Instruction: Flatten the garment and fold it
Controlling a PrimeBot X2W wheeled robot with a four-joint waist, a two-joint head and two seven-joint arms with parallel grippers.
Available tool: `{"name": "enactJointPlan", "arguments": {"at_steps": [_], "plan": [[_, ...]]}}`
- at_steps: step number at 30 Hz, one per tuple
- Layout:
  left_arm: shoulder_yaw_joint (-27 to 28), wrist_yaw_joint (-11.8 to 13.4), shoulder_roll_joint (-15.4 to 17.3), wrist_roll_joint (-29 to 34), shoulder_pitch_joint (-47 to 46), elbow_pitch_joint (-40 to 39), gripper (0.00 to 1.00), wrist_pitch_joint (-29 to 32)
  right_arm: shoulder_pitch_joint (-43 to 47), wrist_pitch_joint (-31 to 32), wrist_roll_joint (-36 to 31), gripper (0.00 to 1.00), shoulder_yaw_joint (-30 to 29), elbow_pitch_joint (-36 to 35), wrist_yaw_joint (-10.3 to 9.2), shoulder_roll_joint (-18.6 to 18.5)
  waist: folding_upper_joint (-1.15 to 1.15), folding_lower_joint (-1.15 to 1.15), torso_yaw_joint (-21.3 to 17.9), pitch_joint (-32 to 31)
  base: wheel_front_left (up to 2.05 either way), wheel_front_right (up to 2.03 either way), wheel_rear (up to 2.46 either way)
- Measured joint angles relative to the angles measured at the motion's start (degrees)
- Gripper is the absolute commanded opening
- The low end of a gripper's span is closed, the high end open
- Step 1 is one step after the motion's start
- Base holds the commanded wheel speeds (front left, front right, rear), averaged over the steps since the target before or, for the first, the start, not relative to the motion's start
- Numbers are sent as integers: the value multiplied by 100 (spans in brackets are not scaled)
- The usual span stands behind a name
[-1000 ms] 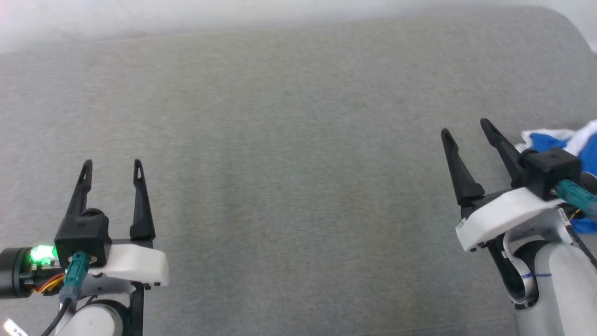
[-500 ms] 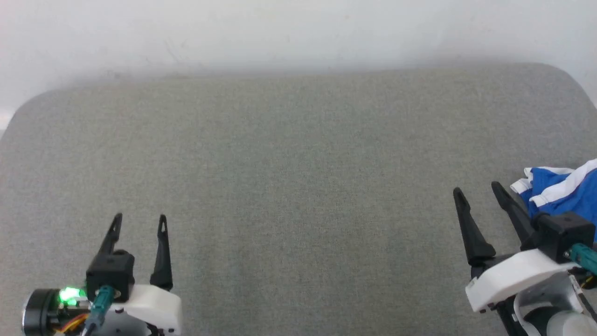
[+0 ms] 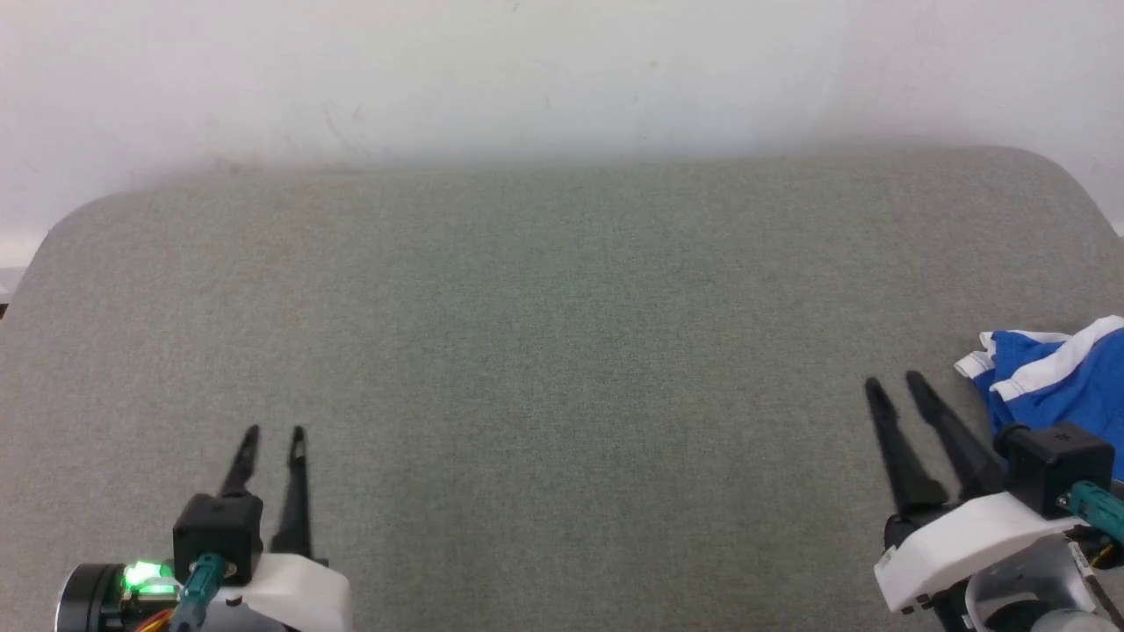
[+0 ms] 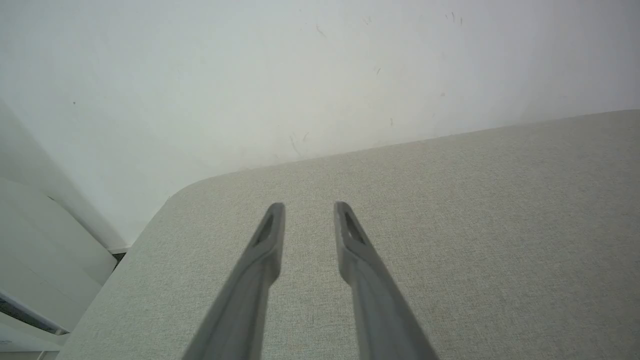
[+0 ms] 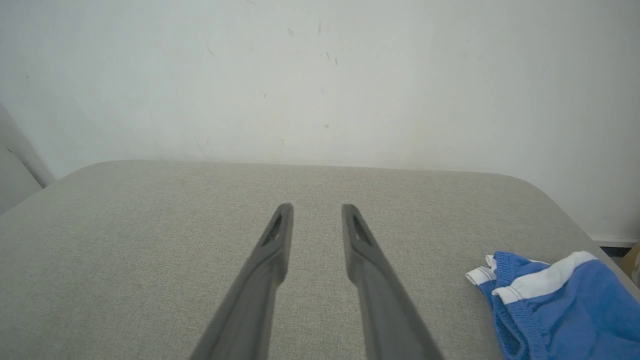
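The garment (image 3: 1058, 382), royal-blue shorts with white band trim, lies crumpled at the right edge of the grey padded surface (image 3: 562, 351); it also shows at the lower right of the right wrist view as the garment (image 5: 555, 305). My right gripper (image 3: 896, 386) hovers just left of it, open, with nothing between its fingers (image 5: 272, 250). My left gripper (image 3: 274, 434) is at the lower left, far from the garment, open and holding nothing; its fingers (image 4: 262, 250) point toward the far edge.
A white wall (image 3: 562, 70) rises behind the padded surface, whose far corners are rounded. A white panel and a dark gap (image 4: 30, 310) lie off the surface's left side.
The head camera has tilted up, bringing the wall and the far edge into view. Both grippers' fingers stand closer together than before, though still apart. The garment lies where it was.
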Motion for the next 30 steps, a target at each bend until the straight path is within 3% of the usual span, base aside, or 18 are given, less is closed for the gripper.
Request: {"name": "enactJointPlan", "arguments": {"at_steps": [4, 30], "plan": [[13, -15, -12, 3, 0, 3, 0, 0, 0, -2, -1, 0, 1, 11, 0, -1, 0, 0, 1, -2, 0, 0, 0], [552, -709, -670, 425, -2, 274, 0, 0, -28, -167, -166, 0, 2, 268, 0, -1, 0, 0, 20, -15, 0, 0, 0]]}}
